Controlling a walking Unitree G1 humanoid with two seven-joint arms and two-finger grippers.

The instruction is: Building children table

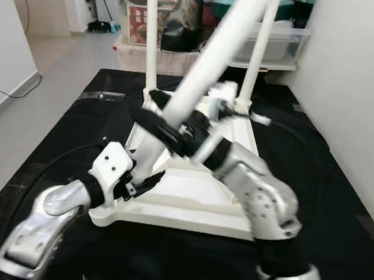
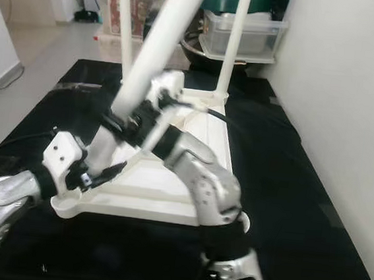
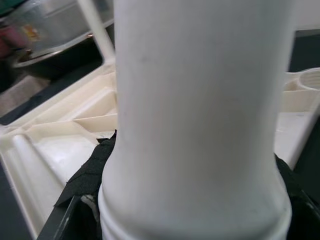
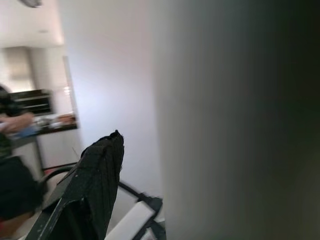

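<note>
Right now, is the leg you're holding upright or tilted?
Tilted. The held leg leans across two upright legs, with both the left hand and right hand on it.

Upturned tabletop [image 1: 188, 200] on blk mat [image 1: 341, 194]

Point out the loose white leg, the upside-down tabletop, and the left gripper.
loose white leg [image 1: 211, 63], left eye view, mid-shaft.
upside-down tabletop [image 1: 186, 216], left eye view, near rim.
left gripper [image 1: 144, 181], left eye view, between its fingertips at the leg's base.

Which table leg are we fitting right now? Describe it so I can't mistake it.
On the black mat lies the upturned white tabletop. Two legs stand upright at its far corners; ours is the leaning leg, gripped by both grippers near its lower end.
</note>
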